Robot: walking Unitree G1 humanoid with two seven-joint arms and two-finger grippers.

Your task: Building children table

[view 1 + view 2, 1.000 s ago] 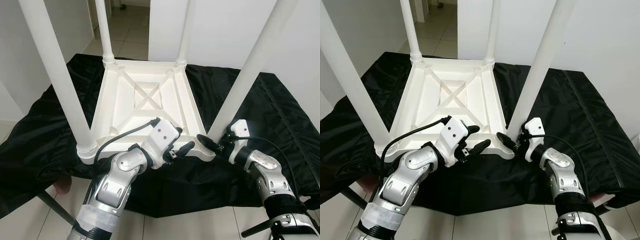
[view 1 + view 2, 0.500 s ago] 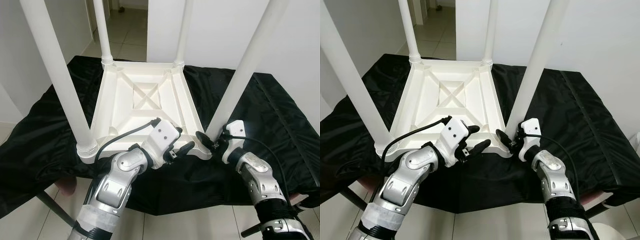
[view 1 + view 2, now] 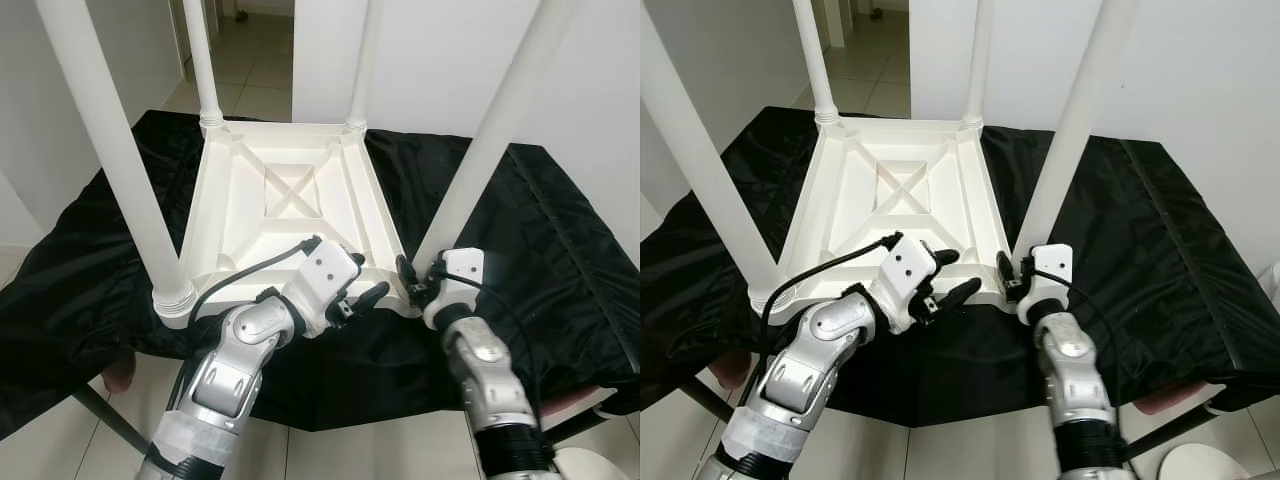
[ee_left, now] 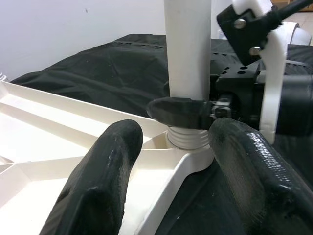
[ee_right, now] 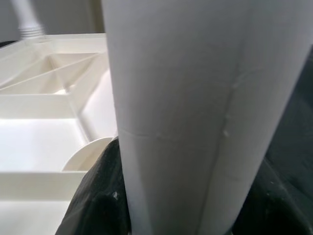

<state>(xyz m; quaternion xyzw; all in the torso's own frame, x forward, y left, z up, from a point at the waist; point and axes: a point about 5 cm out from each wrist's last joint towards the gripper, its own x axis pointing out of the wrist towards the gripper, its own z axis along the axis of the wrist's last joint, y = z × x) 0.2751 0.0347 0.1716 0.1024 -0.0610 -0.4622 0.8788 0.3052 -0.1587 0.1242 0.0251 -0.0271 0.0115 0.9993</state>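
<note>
Black cloth (image 3: 560, 240) covers the surface; the upturned table (image 3: 290, 215) lies centred. At five o'clock my right fingers (image 3: 413, 283) clasp its near leg (image 3: 470, 190); left fingers (image 3: 360, 293) hover spread. Twist squarely, steadily.

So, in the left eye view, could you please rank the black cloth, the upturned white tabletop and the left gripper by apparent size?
1. black cloth, spreading past the tabletop on three sides.
2. upturned white tabletop.
3. left gripper, smallest, though nearest the camera.
</note>
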